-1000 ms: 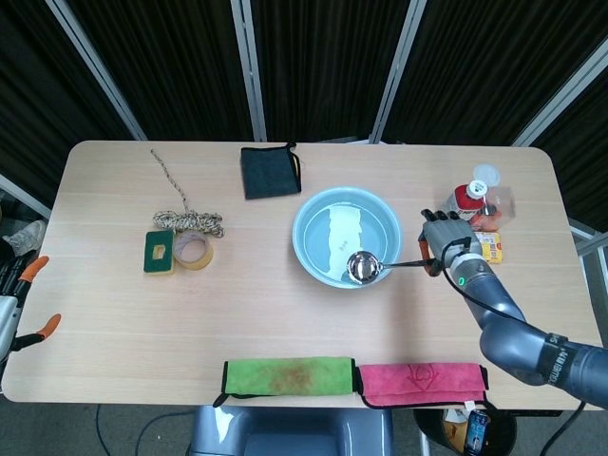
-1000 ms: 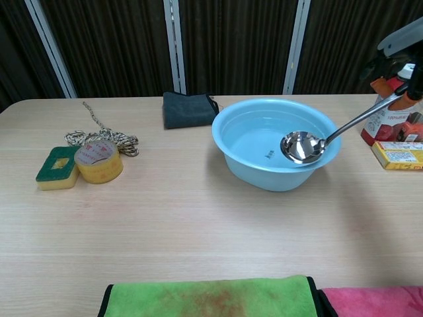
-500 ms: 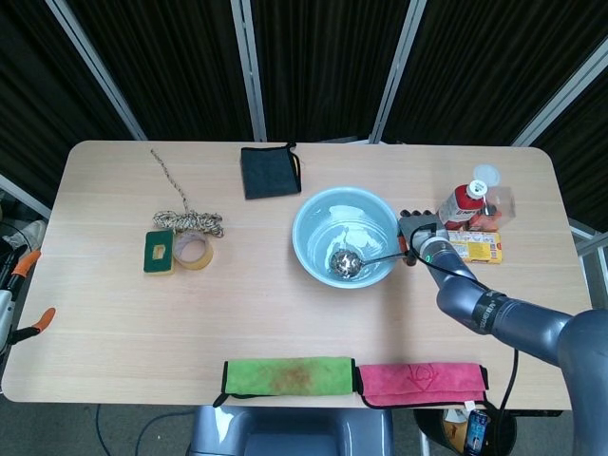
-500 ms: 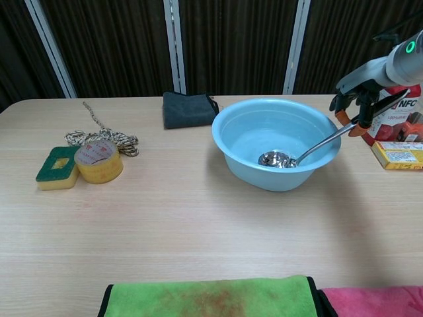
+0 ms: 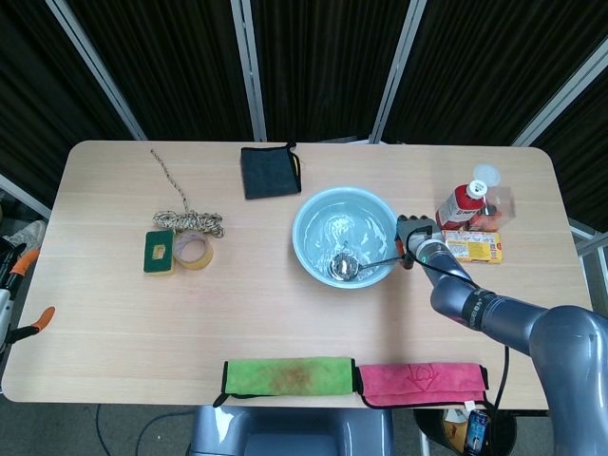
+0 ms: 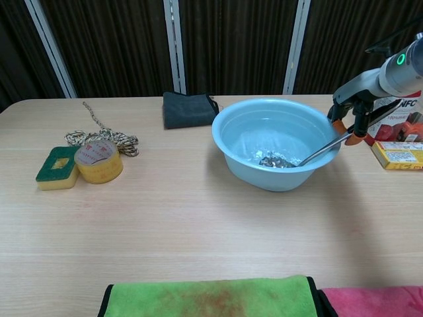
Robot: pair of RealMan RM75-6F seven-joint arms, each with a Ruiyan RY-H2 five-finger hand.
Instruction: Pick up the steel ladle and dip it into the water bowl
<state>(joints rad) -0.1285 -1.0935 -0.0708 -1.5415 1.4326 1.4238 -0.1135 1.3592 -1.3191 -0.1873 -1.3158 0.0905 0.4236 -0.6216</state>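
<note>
My right robot hand (image 5: pixel 414 237) grasps the ladle (image 5: pixel 366 263) by its handle, just past the right rim of the bowl (image 5: pixel 310 249). The handle slants down over that rim, and the cup sits low in the bowl, in rippled water; from the chest view it looks partly under the surface, though the glare makes that hard to tell. The bowl stands near the middle of the table (image 5: pixel 285 313). My left robot hand (image 5: pixel 14 302) hangs off the table's left edge; its orange-tipped fingers are spread wide open. Right of the bowl stand a red bottle (image 5: pixel 461 203) and a yellow box (image 5: pixel 473 249). Left lie a sponge (image 5: pixel 159 252), tape (image 5: pixel 192 251) and rope (image 5: pixel 186 218). Behind is a dark pouch (image 5: pixel 265 171), and at the front edge a green cloth (image 5: pixel 288 375) and pink cloth (image 5: pixel 423 384)
</note>
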